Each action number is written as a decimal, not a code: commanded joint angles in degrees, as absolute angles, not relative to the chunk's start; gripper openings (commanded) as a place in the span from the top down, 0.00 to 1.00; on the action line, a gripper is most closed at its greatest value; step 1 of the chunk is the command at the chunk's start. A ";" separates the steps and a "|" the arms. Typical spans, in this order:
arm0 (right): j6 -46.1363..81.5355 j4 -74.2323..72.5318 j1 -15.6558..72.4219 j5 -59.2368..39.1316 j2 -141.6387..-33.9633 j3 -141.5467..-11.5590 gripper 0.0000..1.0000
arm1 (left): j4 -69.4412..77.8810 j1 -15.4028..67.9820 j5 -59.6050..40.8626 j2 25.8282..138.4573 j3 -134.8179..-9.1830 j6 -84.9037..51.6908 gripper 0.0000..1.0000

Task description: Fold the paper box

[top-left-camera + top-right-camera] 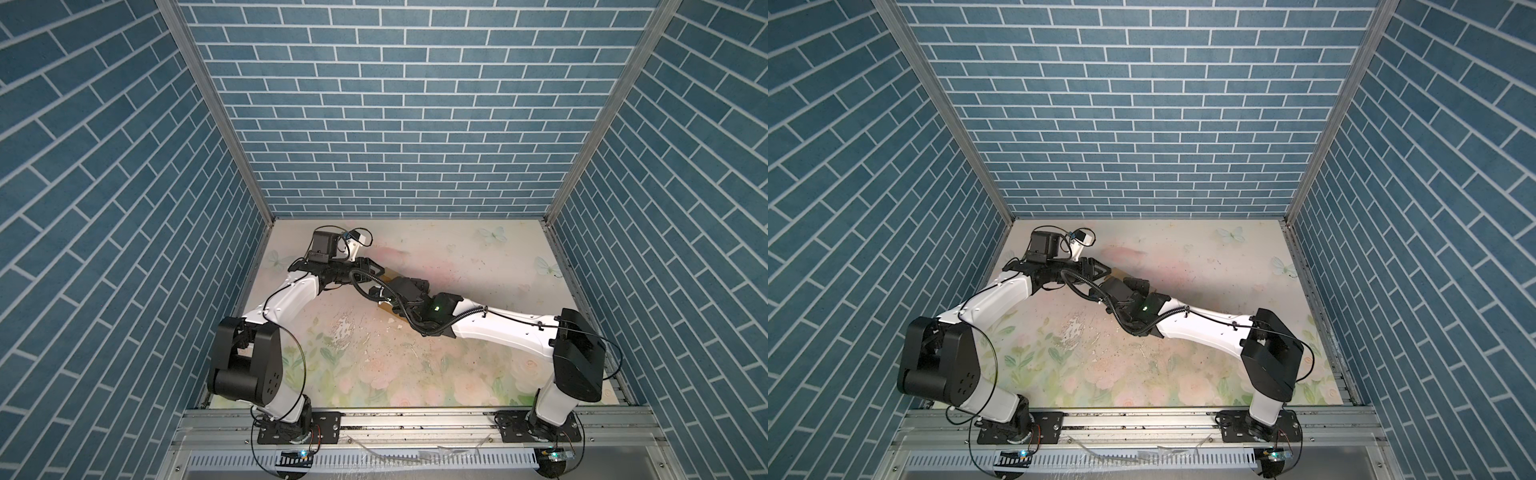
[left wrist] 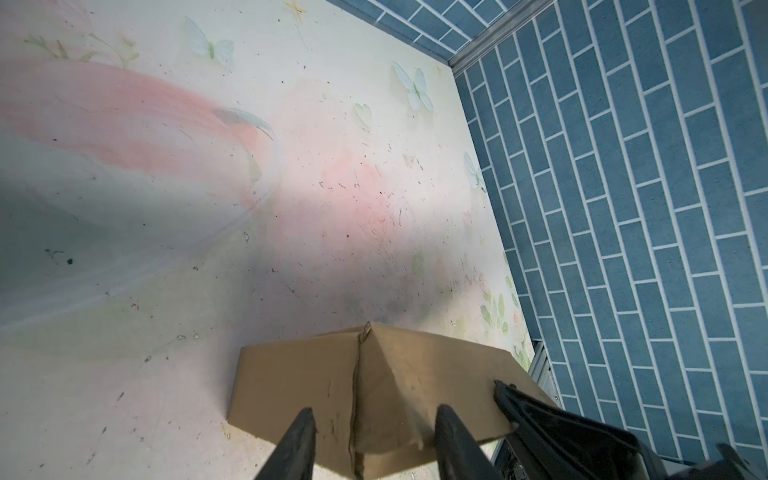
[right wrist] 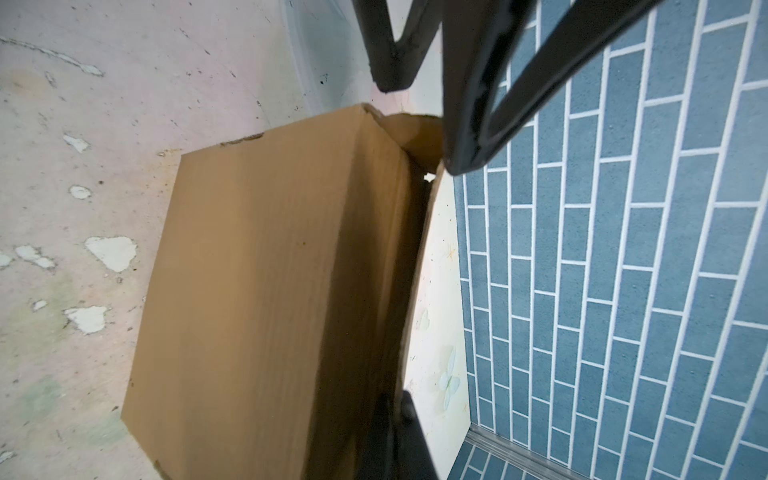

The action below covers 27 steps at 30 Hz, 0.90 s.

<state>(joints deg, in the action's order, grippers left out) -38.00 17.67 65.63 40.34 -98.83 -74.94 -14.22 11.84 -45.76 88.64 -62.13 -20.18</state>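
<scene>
The paper box (image 2: 316,374) is brown cardboard and lies on the table; a creased corner ridge points away from the left wrist camera. My left gripper (image 2: 376,413) is open, one finger on each side of that ridge. In the right wrist view the box (image 3: 257,291) shows a broad panel and a raised side wall. My right gripper (image 3: 398,409) is shut on that wall's edge. The left gripper's fingers (image 3: 469,137) hang over the box's far corner. In both top views the two arms meet left of centre and cover the box; only brown slivers (image 1: 386,308) show.
The tabletop (image 1: 478,266) carries a floral mat with chipped white patches (image 3: 112,251). Blue brick walls (image 1: 395,124) close it in at the back and on both sides. The left wall (image 1: 232,266) is close to the left arm. An aluminium rail (image 1: 415,419) runs along the front.
</scene>
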 commanded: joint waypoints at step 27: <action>-37.92 18.50 68.37 36.96 -97.25 -73.56 0.73 | -15.29 13.89 -39.47 91.69 -59.15 -15.63 0.61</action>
